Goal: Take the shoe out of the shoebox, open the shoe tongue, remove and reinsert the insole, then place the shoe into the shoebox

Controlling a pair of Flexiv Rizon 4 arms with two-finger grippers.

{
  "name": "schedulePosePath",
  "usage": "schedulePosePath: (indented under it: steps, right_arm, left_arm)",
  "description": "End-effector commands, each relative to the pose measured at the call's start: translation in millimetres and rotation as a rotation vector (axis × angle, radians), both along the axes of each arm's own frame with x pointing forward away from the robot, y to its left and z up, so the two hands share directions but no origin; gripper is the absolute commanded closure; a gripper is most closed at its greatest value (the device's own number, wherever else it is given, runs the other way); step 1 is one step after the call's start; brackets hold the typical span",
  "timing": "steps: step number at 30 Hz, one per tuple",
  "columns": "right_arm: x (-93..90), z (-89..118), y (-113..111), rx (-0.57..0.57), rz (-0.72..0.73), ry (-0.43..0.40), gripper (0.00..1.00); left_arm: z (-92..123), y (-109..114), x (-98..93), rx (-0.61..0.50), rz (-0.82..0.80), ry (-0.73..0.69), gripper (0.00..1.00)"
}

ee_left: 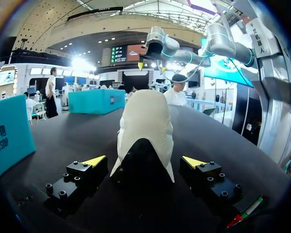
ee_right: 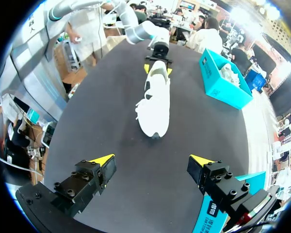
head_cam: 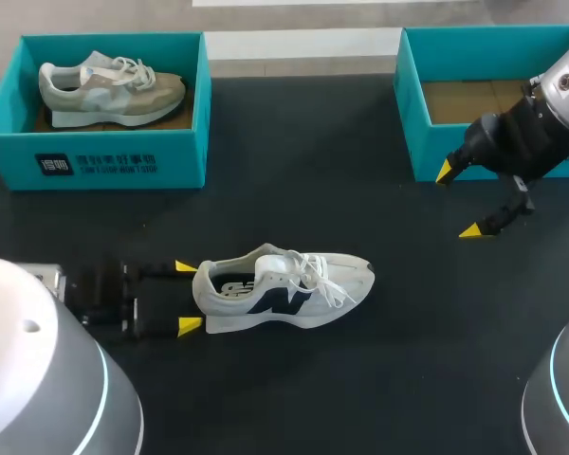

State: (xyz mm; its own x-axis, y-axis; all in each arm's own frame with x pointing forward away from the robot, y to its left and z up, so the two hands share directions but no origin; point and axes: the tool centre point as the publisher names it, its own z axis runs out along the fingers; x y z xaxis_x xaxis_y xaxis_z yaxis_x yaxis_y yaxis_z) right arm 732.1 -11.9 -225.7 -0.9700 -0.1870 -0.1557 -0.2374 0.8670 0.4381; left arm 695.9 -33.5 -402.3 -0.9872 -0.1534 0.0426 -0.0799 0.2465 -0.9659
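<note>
A white shoe with a dark side logo (head_cam: 284, 289) lies on its sole in the middle of the black table, toe to the right. My left gripper (head_cam: 188, 296) is at its heel, open, one yellow tip on either side. In the left wrist view the heel (ee_left: 144, 131) stands between the fingers of the left gripper (ee_left: 144, 161) with a gap on both sides. My right gripper (head_cam: 458, 201) hangs open and holding nothing, over the table in front of the empty teal shoebox (head_cam: 417, 114). Seen from the right gripper (ee_right: 151, 160), the shoe (ee_right: 154, 99) lies ahead, toe nearest.
A second teal shoebox (head_cam: 9, 133) (ee_left: 7, 136) at the back left holds a beige shoe (head_cam: 109, 90). It stands well beyond the left gripper. The empty box's corner (ee_right: 218, 208) is close under the right gripper's finger. Bare black tabletop lies between shoe and boxes.
</note>
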Motion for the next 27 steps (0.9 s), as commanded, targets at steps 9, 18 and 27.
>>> schedulePosePath:
  steps: [9, 18, 27]
  right_arm:
    - [-0.1, -1, 1, -0.003, -0.002, -0.001, 0.00]
    - [-0.1, -1, 1, -0.003, -0.002, -0.001, 0.00]
    - [-0.1, -1, 1, -0.003, -0.002, -0.001, 0.00]
  left_arm:
    - [-3, -17, -4.0, -0.003, -0.006, -0.007, 0.00]
    - [-3, -28, 1.6, -0.013, -0.017, -0.022, 0.00]
    - [-4, -41, 4.2, -0.029, -0.039, -0.025, 0.00]
